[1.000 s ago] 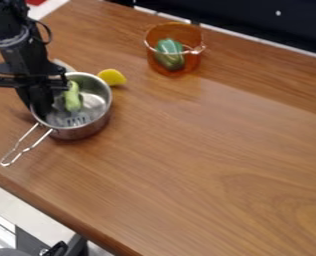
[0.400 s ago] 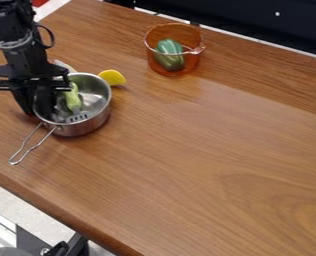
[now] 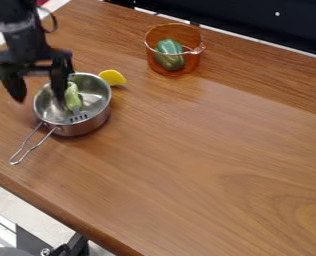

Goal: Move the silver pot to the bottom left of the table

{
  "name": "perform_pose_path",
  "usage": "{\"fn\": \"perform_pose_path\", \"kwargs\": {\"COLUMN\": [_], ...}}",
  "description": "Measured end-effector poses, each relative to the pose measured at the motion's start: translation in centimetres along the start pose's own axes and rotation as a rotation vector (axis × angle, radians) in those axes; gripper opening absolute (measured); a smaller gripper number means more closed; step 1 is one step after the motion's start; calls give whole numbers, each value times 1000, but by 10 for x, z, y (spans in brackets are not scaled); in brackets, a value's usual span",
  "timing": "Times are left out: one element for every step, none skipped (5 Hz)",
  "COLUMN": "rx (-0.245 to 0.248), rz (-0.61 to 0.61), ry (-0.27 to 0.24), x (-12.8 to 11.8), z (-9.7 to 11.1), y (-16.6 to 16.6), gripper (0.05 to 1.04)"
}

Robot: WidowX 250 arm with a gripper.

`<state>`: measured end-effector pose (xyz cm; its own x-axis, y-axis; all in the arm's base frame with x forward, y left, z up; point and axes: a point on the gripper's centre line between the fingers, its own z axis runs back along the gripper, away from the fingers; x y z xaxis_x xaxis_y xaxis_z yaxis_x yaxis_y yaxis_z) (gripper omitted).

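Hangs from the upper left with the gripper (image 3: 40, 99) over the left part of the counter (image 3: 187, 175). Has the jaws spread well apart, with one just outside the left rim of the silver pot (image 3: 87, 127) and the other over its opening. Stands upright, in the case of the silver pot, on the left part of the counter, with its looped wire handle (image 3: 30, 146) pointing down and left toward the slanting near edge. Holds, inside that pot, a pale green item (image 3: 72, 96) and, at its lower end, a grey slotted piece (image 3: 78, 117). Just beyond the rim, to the upper right, see a rounded yellow item (image 3: 112, 77). Farther back, well apart from the silver pot, see a see-through orange pot (image 3: 156, 41) with a green item (image 3: 169, 61) inside. Along the upper right, see a black surface (image 3: 274, 30) behind the counter.
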<state>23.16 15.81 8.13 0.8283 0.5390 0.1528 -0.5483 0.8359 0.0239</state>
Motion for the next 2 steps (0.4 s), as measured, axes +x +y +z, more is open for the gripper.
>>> {"fn": "perform_pose_path", "kwargs": {"rx": [-24,-62], "rz": [101,171], "ry": [-73,-61], "x": [-3,0], "z": [24,38], "y": [-9,-24], "gripper": [999,998]}}
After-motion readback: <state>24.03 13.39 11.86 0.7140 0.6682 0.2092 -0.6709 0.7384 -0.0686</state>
